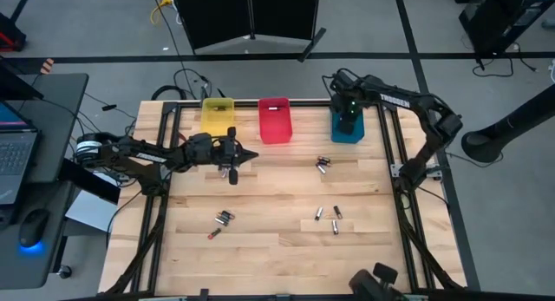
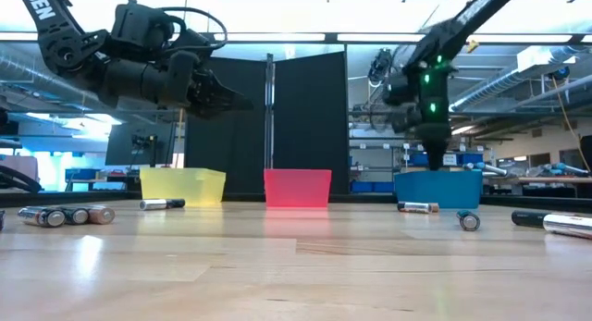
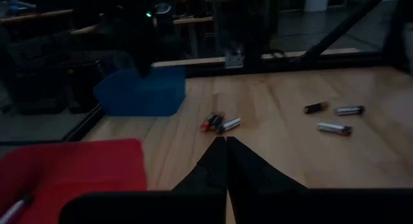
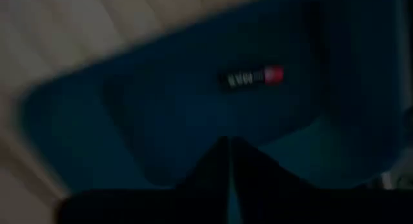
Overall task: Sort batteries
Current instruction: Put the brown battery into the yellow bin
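Wooden table point(image 1: 260, 249) | batteries point(image 1: 327, 219) scattered | black partition point(image 2: 305, 127) behind | both grippers clenched, empty

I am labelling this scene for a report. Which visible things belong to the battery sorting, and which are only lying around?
Belongs to the job:
batteries loose on the table
yellow bin
red bin
blue bin, one battery inside
left gripper, right gripper

Just lying about:
laptop
mouse
black panel
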{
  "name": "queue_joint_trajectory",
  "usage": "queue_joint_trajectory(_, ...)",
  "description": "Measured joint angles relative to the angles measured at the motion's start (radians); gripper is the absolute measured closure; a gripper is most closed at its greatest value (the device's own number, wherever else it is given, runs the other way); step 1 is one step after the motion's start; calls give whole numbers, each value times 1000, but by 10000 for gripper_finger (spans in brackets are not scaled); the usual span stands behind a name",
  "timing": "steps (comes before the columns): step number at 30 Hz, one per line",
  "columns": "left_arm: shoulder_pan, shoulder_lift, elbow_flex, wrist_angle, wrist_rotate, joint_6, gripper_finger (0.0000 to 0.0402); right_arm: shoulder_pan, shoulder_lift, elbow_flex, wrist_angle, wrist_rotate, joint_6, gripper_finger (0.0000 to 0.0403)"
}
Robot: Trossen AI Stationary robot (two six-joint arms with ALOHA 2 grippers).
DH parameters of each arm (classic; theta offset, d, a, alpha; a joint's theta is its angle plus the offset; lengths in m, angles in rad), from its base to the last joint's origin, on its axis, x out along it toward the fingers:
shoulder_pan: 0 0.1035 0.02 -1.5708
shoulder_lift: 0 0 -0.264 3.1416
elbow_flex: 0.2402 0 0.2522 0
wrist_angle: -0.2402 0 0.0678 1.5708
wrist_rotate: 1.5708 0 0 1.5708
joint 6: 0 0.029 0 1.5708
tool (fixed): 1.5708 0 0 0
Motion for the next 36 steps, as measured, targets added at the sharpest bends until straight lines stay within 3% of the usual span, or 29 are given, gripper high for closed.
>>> queue_joint_trajectory(6, -42, 0, 19, -55, 5, 6, 396, 99, -185, -42, 116, -94, 73, 394)
queue_joint_trajectory(10, -70, 0, 44, -129, 6, 8, 396, 185, -322, -185, 348, -160, 139, 394)
queue_joint_trajectory(19, -136, -77, 155, -468, 6, 16, 396, 420, -488, -552, 903, -162, 349, 395)
queue_joint_trajectory(24, -192, -165, 228, -720, -1, 6, 396, 563, -474, -656, 1109, -163, 455, 393)
queue_joint_trajectory(29, -268, -212, 332, -1062, -89, -59, 396, 676, -399, -679, 1227, -170, 513, 389)
queue_joint_trajectory(36, -412, -216, 389, -1392, -147, -265, 396, 788, -296, -669, 1345, -170, 556, 390)
